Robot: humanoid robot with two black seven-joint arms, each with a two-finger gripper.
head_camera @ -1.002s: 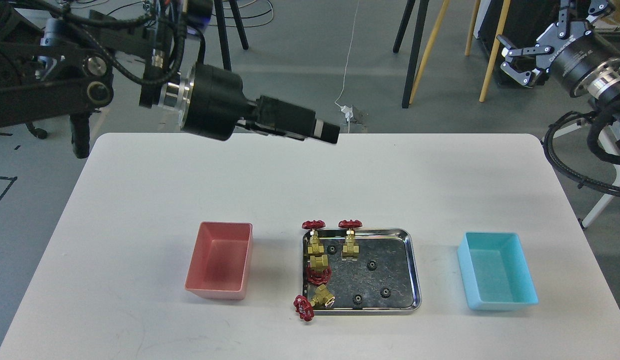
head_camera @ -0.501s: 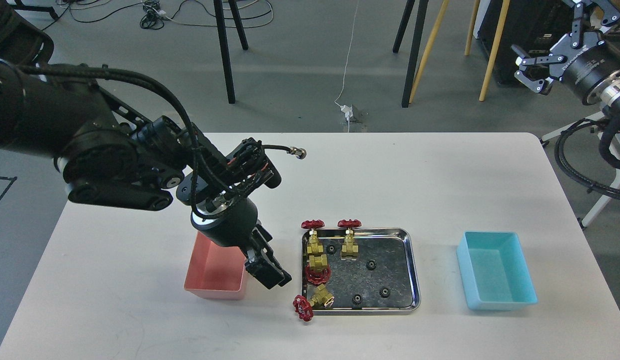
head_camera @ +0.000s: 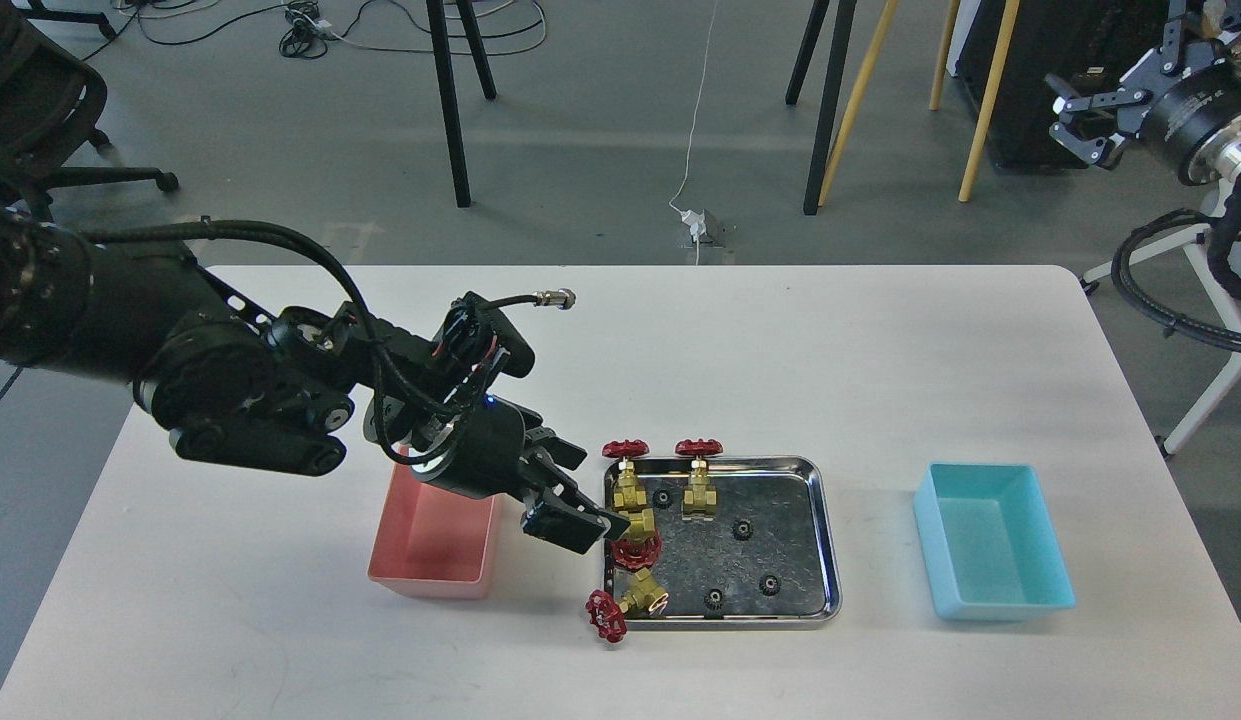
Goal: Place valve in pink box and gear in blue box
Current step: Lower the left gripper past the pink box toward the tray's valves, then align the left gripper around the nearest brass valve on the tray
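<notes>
1. Overhead, from the head view, our left gripper point(head_camera: 572, 520) hovers well above the table by the left edge of the steel tray point(head_camera: 825, 540), just beside the pink box point(head_camera: 435, 575). Its black fingers point right toward the tray, but they merge into one dark shape, so we cannot tell whether they are spread or pinched.
2. Our right gripper point(head_camera: 1080, 120) hangs far off at the top right, above the floor and well apart from the white table point(head_camera: 280, 620); its grey metal fingers stand spread with nothing between them.
3. White lettering runs along the right wrist housing, too small for us to read.
4. One valve point(head_camera: 635, 535), brass body with a round red handwheel, lies in the tray's left part, well below our left gripper's tip.
5. Two upright valves point(head_camera: 700, 480) stand at the tray's far edge, and a fourth valve point(head_camera: 620, 605) lies across the near left corner with its handwheel over the rim.
6. One gear point(head_camera: 744, 530), small, black and toothed, rests near the tray's middle; other gears point(head_camera: 771, 584) lie scattered on the shiny, scuffed metal.
7. Smooth salmon plastic with slanted walls forms the pink box, left of the tray.
8. Matching in shape, the blue box point(head_camera: 995, 590) sits right of the tray in turquoise plastic.
</notes>
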